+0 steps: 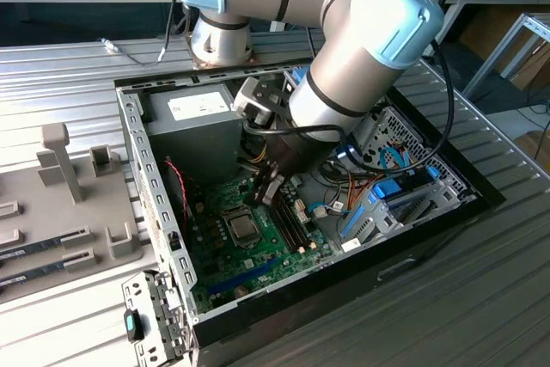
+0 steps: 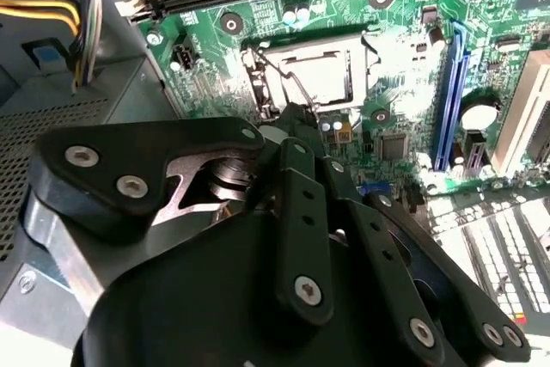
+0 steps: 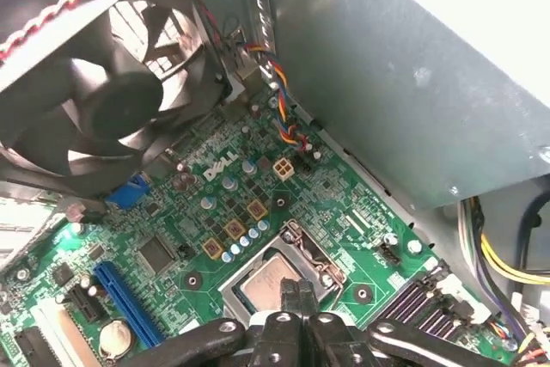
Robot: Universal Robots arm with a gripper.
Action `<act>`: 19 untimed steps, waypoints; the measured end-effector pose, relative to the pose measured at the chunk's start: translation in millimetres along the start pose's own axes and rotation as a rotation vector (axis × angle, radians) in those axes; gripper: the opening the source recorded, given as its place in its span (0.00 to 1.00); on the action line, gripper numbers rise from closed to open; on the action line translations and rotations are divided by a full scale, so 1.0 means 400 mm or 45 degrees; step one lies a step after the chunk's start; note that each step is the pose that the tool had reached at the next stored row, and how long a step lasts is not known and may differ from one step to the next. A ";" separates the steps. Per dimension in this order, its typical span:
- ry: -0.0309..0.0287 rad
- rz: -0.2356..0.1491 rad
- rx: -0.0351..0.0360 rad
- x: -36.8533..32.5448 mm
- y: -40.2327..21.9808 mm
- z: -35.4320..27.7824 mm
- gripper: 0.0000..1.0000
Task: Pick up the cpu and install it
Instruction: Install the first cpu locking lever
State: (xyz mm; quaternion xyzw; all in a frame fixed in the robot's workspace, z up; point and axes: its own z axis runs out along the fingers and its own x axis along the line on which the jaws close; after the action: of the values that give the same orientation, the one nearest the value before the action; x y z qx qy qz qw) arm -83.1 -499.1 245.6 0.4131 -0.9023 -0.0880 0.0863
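— Ribbed metal tabletop (image 1: 481, 281) underneath, workshop benches behind, and an open computer case (image 1: 137, 152) lying on its side so the motherboard (image 1: 215, 238) faced up at me. That was the setting.

— And where was the cpu?

— Already sitting flat in its socket on the board, silver top up: cpu (image 1: 243, 228) in the exterior view, and I could see it in both wrist views (image 2: 322, 75) (image 3: 268, 283). The hinged socket frame (image 2: 258, 83) stood around it, and a thin lever wire crossed one corner.

— So what was your gripper doing?

— My gripper (image 1: 266, 188) hung just above the socket, tips pointing down at the chip's edge. In the first wrist view the fingertips (image 3: 299, 294) looked drawn together, nearly touching, with nothing between them. I held no part.

— Why so close if you carried nothing?

— My judgement: the chip lay seated, so narrow pinched tips suited pressing or nudging at the socket hardware. Whether they touched the frame, I couldn't tell.

— Anything crowding you?

— The grey power supply (image 1: 193, 122) stood on one side, the memory slots (image 1: 288, 217) on the other, and the fan (image 3: 103, 83) nearby, which is why I came in steeply from above.
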 end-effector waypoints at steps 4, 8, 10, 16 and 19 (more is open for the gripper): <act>-0.0196 -0.009 -0.0306 -0.015 -0.012 -0.005 0.11; -0.0473 -0.019 -0.0580 -0.024 -0.014 -0.007 0.11; -0.0469 -0.022 -0.0628 -0.032 -0.022 -0.010 0.11; -0.0235 -0.034 -0.0512 -0.037 -0.029 -0.012 0.11; 0.0045 -0.041 -0.0312 -0.038 -0.029 -0.011 0.11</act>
State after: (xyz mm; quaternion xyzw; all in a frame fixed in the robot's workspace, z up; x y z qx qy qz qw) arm -63.8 -495.5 246.1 0.4268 -0.8942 -0.0997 0.0915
